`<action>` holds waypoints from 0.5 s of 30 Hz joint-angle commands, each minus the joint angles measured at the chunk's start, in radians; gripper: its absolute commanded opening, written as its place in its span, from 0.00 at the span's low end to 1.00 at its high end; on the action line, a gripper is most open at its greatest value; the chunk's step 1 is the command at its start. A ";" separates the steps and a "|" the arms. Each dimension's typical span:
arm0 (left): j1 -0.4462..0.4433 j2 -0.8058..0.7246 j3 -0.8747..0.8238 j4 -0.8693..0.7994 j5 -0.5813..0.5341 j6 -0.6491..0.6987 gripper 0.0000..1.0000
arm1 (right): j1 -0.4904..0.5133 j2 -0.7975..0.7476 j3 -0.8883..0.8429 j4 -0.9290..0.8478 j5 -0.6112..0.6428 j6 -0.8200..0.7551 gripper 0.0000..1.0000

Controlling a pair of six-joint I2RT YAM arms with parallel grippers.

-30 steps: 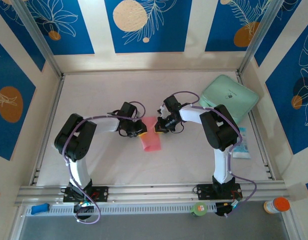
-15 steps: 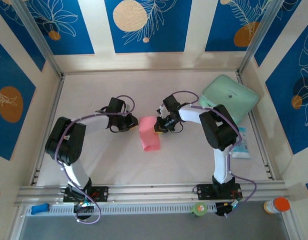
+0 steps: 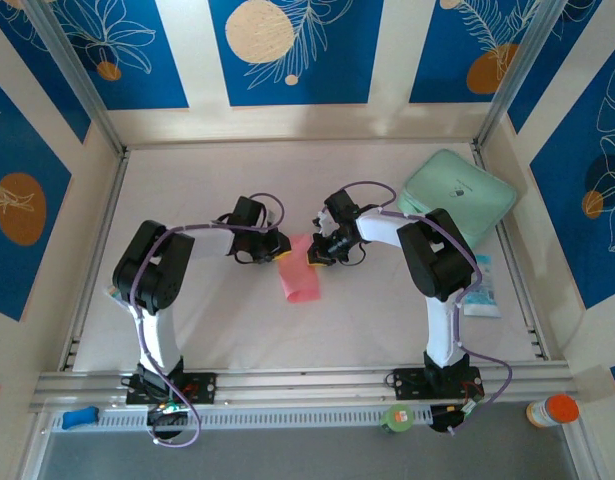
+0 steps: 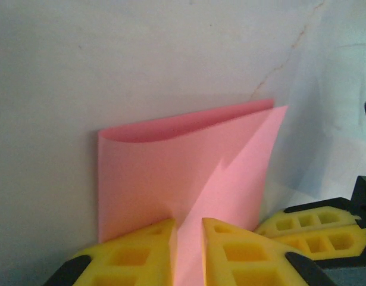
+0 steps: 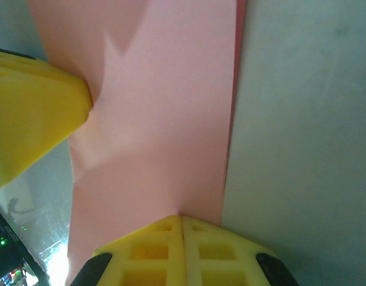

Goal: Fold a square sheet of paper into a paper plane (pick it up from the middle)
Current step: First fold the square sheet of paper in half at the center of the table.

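Two tools meet over the square sheet of paper (image 3: 299,280) in the overhead view. It lies doubled over, a short pink strip near the middle of the tabletop (image 3: 217,320), running from 12 to 6 o'clock. The left tool (image 3: 275,250) sits at the strip's 10 o'clock corner and the right tool (image 3: 319,252) at its 1 o'clock corner. A mint-green pad (image 3: 457,195) lies well apart at 2 o'clock, and a white packet (image 3: 482,285) rests by the right wall at 3 o'clock. The surface is pale and smooth, ringed by low white walls under blue leaf-print panels (image 3: 287,50).

From the left wrist, the two layers of the sheet gape softly along the 12 o'clock edge, so the fold looks unpressed. The left tool's fingers (image 4: 150,250) stand slightly apart at 6 o'clock, with pink showing in the gap.

From the right wrist, the right tool's fingers (image 5: 141,256) are pressed together at 6 o'clock, seemingly pinching the sheet's edge. A yellow finger of the left tool dents the paper at 9 o'clock, and wrinkles spread from it.

That dent could set a stray crease. With one side pinned and the other pinched, any pull apart could tear the thin paper. On so slick a tabletop the layers could also slide out of line before the crease is set.
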 commanded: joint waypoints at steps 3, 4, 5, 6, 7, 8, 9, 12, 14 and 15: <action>0.070 0.020 -0.003 -0.077 -0.116 0.089 0.20 | -0.012 0.134 -0.083 -0.163 0.302 -0.022 0.00; 0.083 0.019 -0.003 -0.086 -0.126 0.102 0.20 | -0.014 0.132 -0.084 -0.162 0.302 -0.023 0.00; 0.097 0.015 -0.002 -0.090 -0.129 0.111 0.20 | -0.016 0.133 -0.084 -0.161 0.304 -0.027 0.00; 0.108 0.015 0.002 -0.092 -0.125 0.118 0.20 | -0.017 0.133 -0.084 -0.161 0.304 -0.027 0.00; 0.113 0.013 0.014 -0.100 -0.115 0.129 0.19 | -0.019 0.134 -0.084 -0.161 0.302 -0.029 0.00; 0.114 0.009 0.033 -0.114 -0.103 0.144 0.19 | -0.019 0.133 -0.084 -0.160 0.298 -0.030 0.00; 0.110 0.003 0.048 -0.125 -0.085 0.150 0.18 | -0.019 0.135 -0.083 -0.160 0.295 -0.030 0.00; 0.084 -0.024 0.075 -0.113 -0.019 0.141 0.18 | -0.018 0.138 -0.078 -0.161 0.290 -0.033 0.00; 0.057 -0.042 0.079 -0.092 0.002 0.123 0.18 | -0.018 0.139 -0.075 -0.161 0.286 -0.032 0.00; 0.046 -0.045 0.077 -0.077 0.004 0.111 0.18 | -0.019 0.141 -0.076 -0.160 0.285 -0.031 0.00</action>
